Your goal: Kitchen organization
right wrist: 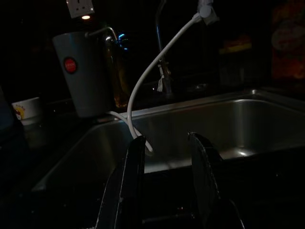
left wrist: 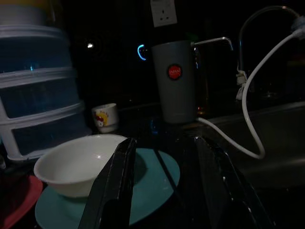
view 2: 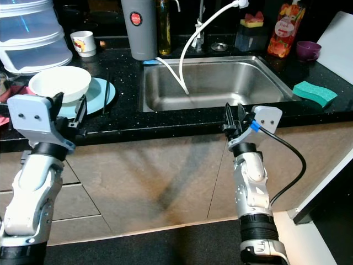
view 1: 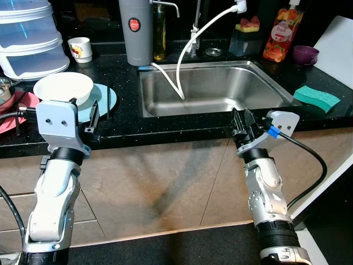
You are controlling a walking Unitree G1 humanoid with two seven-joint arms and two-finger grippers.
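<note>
Black speckled worktop (view 1: 121, 124) runs across the kitchen with a steel sink (view 1: 212, 88) set into it. At far left stands a stack of clear plastic containers (view 1: 30, 38), a small printed cup (view 1: 81, 49) beside it. Nearer the edge, a white bowl (view 1: 63, 88) sits on a light blue plate (view 1: 105, 99). The left end effector (view 1: 92, 122) hovers at the worktop edge just before the plate, fingers spread apart, empty. A grey water filter (view 1: 135, 30) stands behind the sink; a white hose (view 1: 185, 61) droops into the basin. The right end effector (view 1: 241, 124) waits at the sink's front rim, fingers apart, empty. A green sponge (view 1: 316, 97) lies at right.
</note>
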